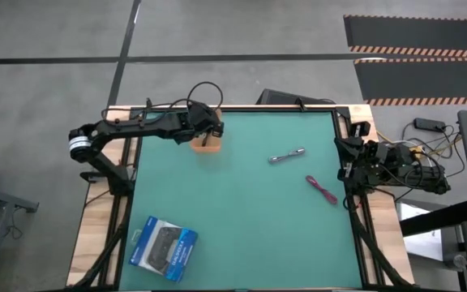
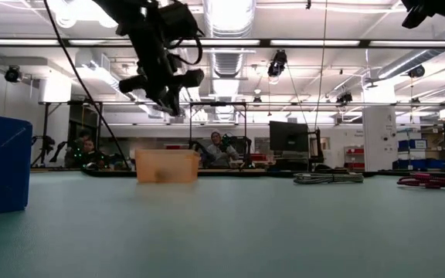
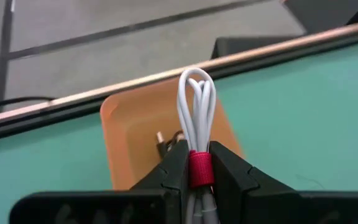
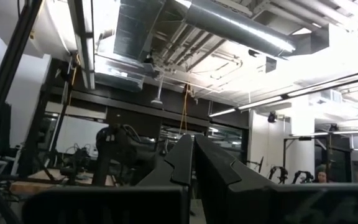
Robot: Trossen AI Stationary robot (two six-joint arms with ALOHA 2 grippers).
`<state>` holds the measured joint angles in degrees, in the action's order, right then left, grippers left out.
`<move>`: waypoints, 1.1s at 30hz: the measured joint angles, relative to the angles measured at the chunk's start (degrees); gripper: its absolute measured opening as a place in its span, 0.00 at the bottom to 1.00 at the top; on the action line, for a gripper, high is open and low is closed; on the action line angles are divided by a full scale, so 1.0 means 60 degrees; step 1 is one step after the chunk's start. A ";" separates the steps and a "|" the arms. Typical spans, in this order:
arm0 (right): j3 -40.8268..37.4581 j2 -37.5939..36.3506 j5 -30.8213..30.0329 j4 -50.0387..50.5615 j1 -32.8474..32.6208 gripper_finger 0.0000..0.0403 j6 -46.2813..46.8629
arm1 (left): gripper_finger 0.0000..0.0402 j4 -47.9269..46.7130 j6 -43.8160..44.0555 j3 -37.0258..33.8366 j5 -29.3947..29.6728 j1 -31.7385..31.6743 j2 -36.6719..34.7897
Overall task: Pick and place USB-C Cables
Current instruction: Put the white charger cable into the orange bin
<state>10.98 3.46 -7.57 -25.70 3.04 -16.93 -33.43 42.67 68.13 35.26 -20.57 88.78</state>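
White USB-C cable (image 3: 196, 112), coiled and bound by a red tie, pinched at that tie in my left claw (image 3: 199, 169), its loops standing beyond my fingertips, above the orange bin (image 3: 129, 130) at the table's (image 1: 242, 227) far edge. A dark cable already lies in the bin. To do this well, I should centre over the bin and lower before parting the fingers. Silver-grey cable (image 1: 287, 155) and magenta cable (image 1: 321, 189) lie on the table, well apart from me. My right claw (image 4: 192, 163) is pressed together, parked at the table's right edge.
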 joint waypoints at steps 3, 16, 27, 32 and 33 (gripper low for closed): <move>0.0000 0.0000 -0.0003 0.0002 0.0002 0.02 0.0073 | 0.08 -0.0102 0.0007 -0.0003 0.0012 -0.0037 0.0224; 0.0009 0.0007 -0.0006 0.0006 0.0002 0.02 -0.0040 | 0.08 -0.2180 -0.0010 0.1370 0.0463 -0.0122 0.0673; 0.1097 0.0011 -0.0004 0.2292 0.0002 0.02 0.0305 | 0.08 -0.1238 0.0343 0.0733 0.0452 -0.0151 0.0677; 0.1423 0.0011 -0.0004 0.2954 -0.0002 0.02 0.0419 | 0.08 -0.0787 0.0329 0.0638 0.0440 -0.0151 0.0677; 0.1428 0.0011 -0.0004 0.2958 -0.0001 0.02 0.0410 | 0.08 -0.0738 0.0330 0.0638 0.0443 -0.0151 0.0677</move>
<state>19.55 3.53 -7.60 -7.95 3.03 -14.47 -37.86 44.65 71.96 37.92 -21.47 92.84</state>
